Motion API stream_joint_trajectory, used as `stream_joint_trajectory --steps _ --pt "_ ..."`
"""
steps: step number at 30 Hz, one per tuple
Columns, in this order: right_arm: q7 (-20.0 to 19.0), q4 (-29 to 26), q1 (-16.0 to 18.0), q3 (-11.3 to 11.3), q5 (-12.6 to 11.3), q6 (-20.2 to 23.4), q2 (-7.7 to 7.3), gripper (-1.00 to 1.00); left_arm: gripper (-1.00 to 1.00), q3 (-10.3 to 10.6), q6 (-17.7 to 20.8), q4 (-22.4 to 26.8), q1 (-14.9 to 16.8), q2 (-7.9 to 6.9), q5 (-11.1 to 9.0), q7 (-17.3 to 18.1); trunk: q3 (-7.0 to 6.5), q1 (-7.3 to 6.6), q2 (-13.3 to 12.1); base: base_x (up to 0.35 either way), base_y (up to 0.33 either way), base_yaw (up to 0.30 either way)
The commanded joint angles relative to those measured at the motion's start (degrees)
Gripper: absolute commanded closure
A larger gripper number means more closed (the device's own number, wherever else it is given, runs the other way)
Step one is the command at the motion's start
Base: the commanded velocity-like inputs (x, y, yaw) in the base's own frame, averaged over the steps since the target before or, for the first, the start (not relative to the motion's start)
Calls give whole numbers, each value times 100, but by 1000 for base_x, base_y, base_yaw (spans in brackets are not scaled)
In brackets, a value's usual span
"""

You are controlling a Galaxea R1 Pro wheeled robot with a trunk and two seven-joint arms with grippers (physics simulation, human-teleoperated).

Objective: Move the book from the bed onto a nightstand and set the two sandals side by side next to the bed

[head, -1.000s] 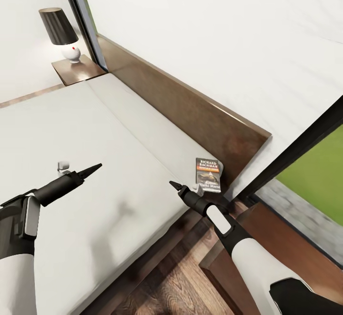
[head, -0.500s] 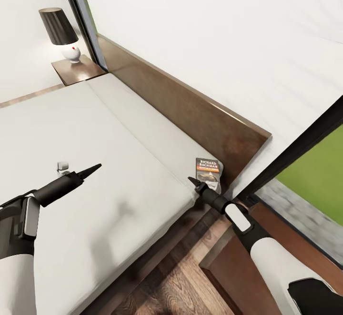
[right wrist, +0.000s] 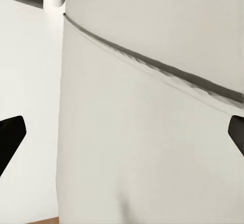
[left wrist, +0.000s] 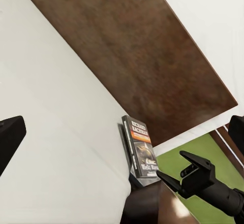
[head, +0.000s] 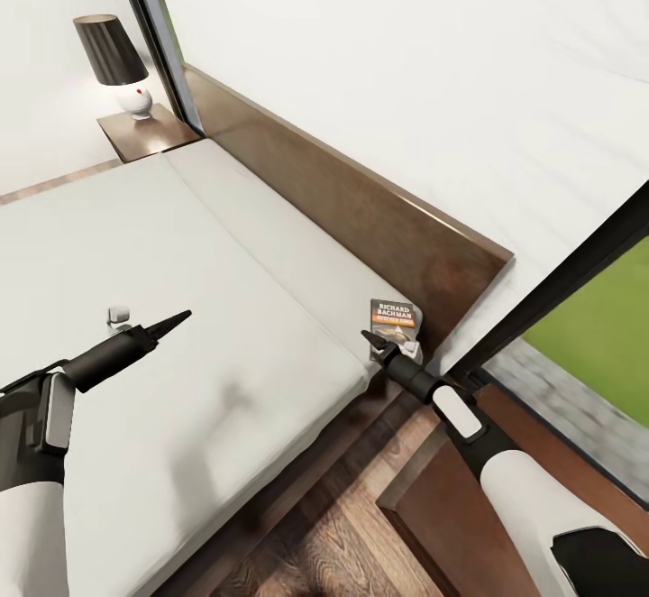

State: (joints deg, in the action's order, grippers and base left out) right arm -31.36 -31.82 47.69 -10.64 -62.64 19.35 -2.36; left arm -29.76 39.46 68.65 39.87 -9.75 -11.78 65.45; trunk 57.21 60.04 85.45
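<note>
Lying on bed [head: 180,308], book [head: 395,320], white walls

Bedside grab, partly obscured

The right gripper [head: 368,337] is covering the book [head: 397,316]'s lower cover; whether its fingers are touching is staying unclear.

The plain white walls [head: 406,56] meet at a tall dark-framed window [head: 149,29]. A grey-brown wood-plank floor [head: 351,534] runs beside the furniture. At the right, a second dark window frame [head: 559,286] shows green grass [head: 604,326] and grey paving [head: 568,408] outside. Soft, even light fills the room.
</note>
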Motion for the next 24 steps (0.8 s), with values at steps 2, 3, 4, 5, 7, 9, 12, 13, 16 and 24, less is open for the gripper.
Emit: stream_joint_trajectory --steps 2,3,4,5,7,9,12,13,16,24 --pt "-6 1 3 -26 -55 21 -11 -100 -100 -2 45 -1 3 0 -17 11 3 0 2 0 0 0" --pt "-10 1 3 -26 -55 24 -16 -100 -100 -3 45 -1 3 0 -17 8 3 0 2 0 0 0" --pt "-19 -1 3 -26 -57 26 -21 -100 -100 -3 45 -1 3 0 -17 7 3 0 2 0 0 0" --pt "-58 -4 3 -26 -56 29 -51 -100 -100 -2 46 -1 3 0 -17 8 3 0 2 0 0 0" --pt "-163 -6 3 -26 -59 31 -126 -100 -100 -1 46 -1 3 0 -17 7 3 0 2 0 0 0" --pt "-289 -7 3 -26 -62 32 -201 -100 -100 2 45 -5 3 0 -17 5 3 0 2 0 0 0" --pt "-479 45 3 -26 -331 55 -791 -100 -100 -3 44 -93 3 0 -22 10 3 0 2 0 0 0" --pt "-495 62 2 -26 -829 57 -1126 -100 -100 -4 44 -111 3 0 -22 11 3 0 2 0 0 0" --pt "-501 57 -1 -29 -1127 57 -1319 -100 -100 -4 44 -120 3 -5 -23 11 3 0 2 0 0 0" --pt "-503 53 -4 -35 -1227 55 -1386 -100 -100 -4 44 -124 3 -17 -20 11 3 0 2 0 0 0"
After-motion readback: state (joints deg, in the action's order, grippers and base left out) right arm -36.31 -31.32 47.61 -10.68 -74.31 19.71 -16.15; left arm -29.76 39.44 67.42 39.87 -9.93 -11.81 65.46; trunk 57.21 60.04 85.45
